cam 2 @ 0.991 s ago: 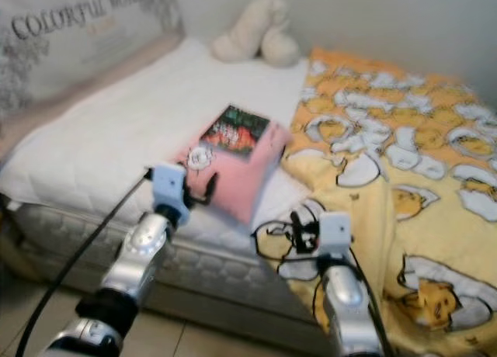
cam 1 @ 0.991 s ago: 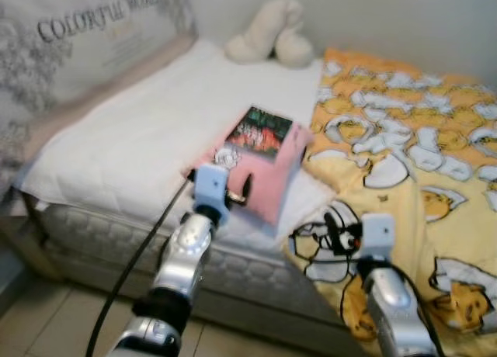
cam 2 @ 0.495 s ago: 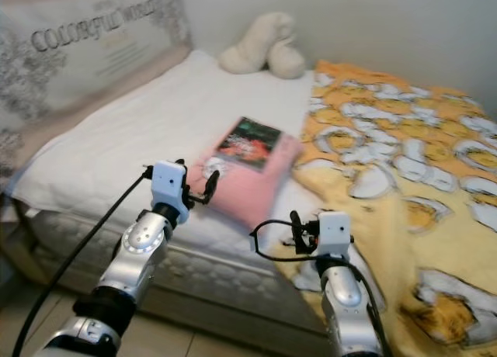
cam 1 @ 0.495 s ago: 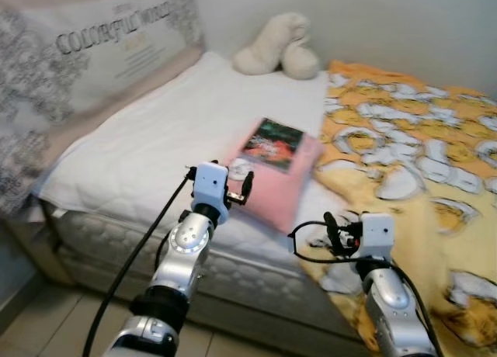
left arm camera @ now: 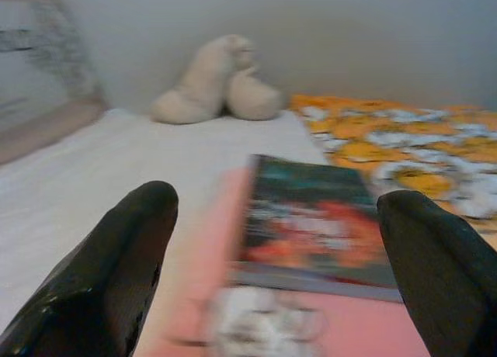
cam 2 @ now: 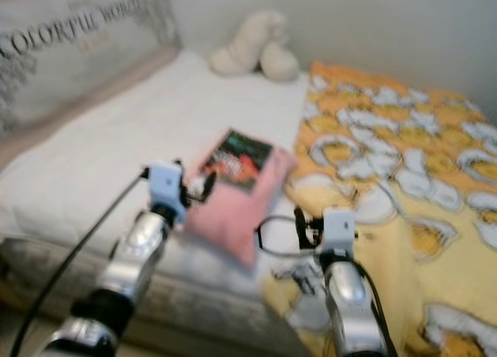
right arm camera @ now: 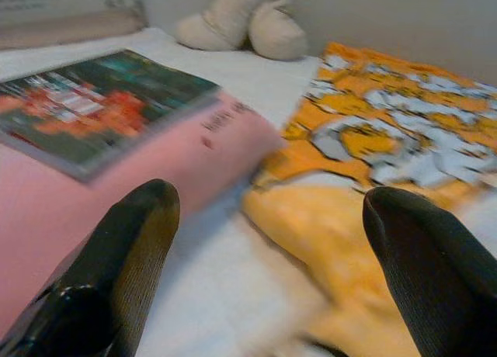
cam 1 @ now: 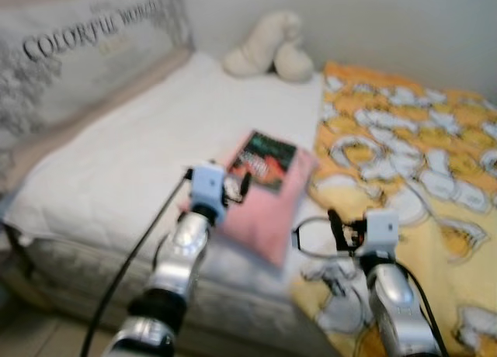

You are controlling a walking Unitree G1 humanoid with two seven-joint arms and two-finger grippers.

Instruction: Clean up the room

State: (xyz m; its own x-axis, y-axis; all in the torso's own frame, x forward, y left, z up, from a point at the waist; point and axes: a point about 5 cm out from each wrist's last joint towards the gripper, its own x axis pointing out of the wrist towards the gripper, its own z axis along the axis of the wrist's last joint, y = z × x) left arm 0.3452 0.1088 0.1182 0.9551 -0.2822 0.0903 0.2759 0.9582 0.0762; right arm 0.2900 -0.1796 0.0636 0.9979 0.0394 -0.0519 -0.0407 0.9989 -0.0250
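Observation:
A dark book (cam 1: pixel 265 162) with a red and green cover lies on a pink pillow (cam 1: pixel 262 210) near the front edge of the bed. My left gripper (cam 1: pixel 236 188) hovers open at the pillow's near left corner; the left wrist view shows the book (left arm camera: pixel 309 221) between its black fingers (left arm camera: pixel 109 275). My right gripper (cam 1: pixel 338 227) is open too, low over the yellow patterned blanket (cam 1: pixel 404 147) just right of the pillow (right arm camera: pixel 116 190). The head views are blurred.
A white mattress (cam 1: pixel 116 155) fills the bed's left half. A cream plush toy (cam 1: pixel 264 50) lies at the far end against the wall. A large printed pillow (cam 1: pixel 70 62) leans at the left. A strip of floor (cam 1: pixel 23 334) shows below the bed edge.
The camera has shifted closer over the bed, so the pillow and book look nearer. Both grippers stay open with nothing held.

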